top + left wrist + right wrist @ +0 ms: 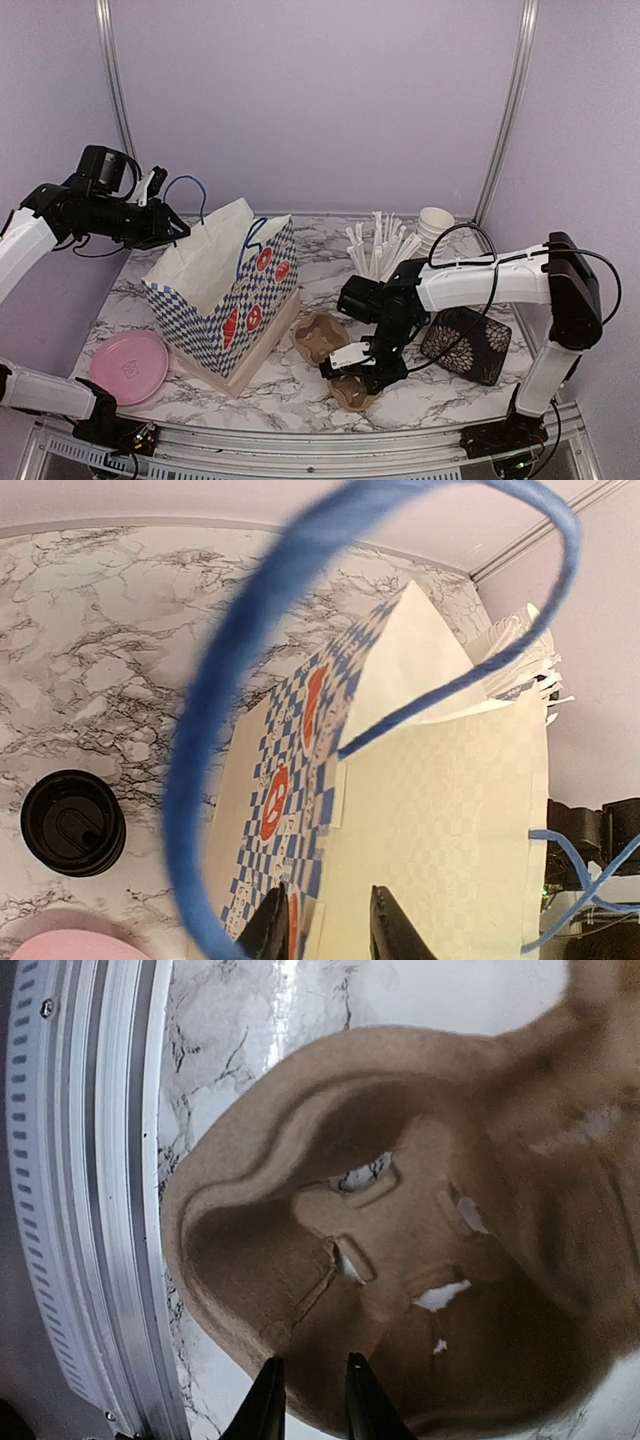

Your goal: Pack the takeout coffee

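**Right gripper down on the cup carrier, left gripper high by the bag handle**

At 9 o'clock over the marble table the left arm is held high, with the left gripper above the bag's left end. Its jaws are a narrow way apart. Only the bag's paper shows between them, and nothing is pinched. The blue handle loops wide in front of the wrist camera and runs down just outside one finger. I cannot tell whether the two touch.

A pink plate lies at 7 o'clock. The left wrist view shows a low stack of black lids on the marble near it, apart from the bag.

Left of centre stands the bag, blue-and-white checked with red badges and open at the mouth. It rests on a pale flat board.

The brown cup carrier lies flat at about 6 o'clock, just right of the board and close to the front rail. The right gripper is down at the carrier's near end. Its fingers are narrow, one on each side of the outer rim. I cannot tell whether they are pressing on the pulp.

At 1 o'clock white straws fan upward, with a stack of white cups just beside them. At 4 o'clock a black case with a pale flower pattern lies under the right forearm.
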Robot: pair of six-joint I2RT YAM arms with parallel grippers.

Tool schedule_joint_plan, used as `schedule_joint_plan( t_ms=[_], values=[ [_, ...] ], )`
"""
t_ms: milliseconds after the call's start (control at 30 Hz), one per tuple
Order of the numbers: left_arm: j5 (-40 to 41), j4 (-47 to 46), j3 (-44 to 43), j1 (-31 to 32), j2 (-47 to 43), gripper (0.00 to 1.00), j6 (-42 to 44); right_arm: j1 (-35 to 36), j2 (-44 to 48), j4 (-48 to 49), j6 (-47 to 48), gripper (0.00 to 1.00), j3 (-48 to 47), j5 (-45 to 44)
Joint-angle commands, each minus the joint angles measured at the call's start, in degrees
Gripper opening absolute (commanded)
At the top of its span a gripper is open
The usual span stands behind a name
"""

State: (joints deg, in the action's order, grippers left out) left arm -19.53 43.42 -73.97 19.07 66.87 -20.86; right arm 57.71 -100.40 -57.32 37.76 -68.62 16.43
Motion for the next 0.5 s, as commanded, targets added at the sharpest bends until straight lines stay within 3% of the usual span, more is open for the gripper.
schedule_joint_plan(
  t_ms=[0, 267, 467],
  values=[
    [2.43, 1.14, -2.71, -0.18, 0.45, 0.32, 2.00, 0.52, -1.99, 3.69, -0.75, 0.20, 0.54, -3.56],
    [2.88, 2.02, -3.88, -0.19, 0.90, 0.37, 4.07, -3.55, -3.23, 5.39, -2.88, 0.20, -1.69, -12.42],
    [3.06, 2.02, -2.99, -0.19, 0.61, 0.37, 5.03, -4.28, -1.95, 4.49, -3.09, 0.22, -2.32, -13.57]
  ],
)
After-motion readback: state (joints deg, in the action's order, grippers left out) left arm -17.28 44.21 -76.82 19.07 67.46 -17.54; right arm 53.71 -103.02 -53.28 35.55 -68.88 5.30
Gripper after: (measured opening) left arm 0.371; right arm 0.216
